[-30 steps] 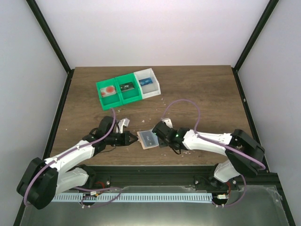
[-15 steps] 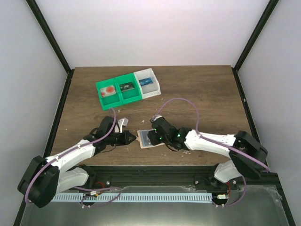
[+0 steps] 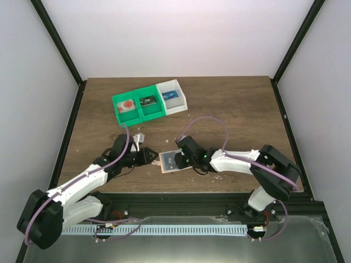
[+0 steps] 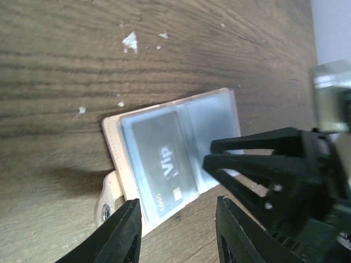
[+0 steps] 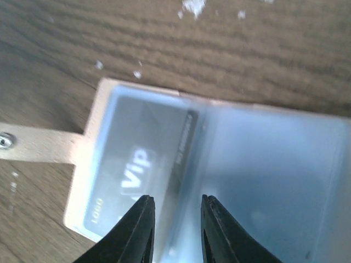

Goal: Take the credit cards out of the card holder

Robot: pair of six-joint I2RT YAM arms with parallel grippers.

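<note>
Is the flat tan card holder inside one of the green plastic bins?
No, the tan card holder lies on the wooden table, apart from the green bins.

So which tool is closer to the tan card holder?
Right. The right tool is directly over the card holder; the left tool sits just off its tab edge.

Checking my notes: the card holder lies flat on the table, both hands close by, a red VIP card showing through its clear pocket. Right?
Not quite. The VIP card is dark grey, not red; the left wrist view shows it. Otherwise yes: the card holder lies flat on the table, with the left hand and right hand close by.
</note>
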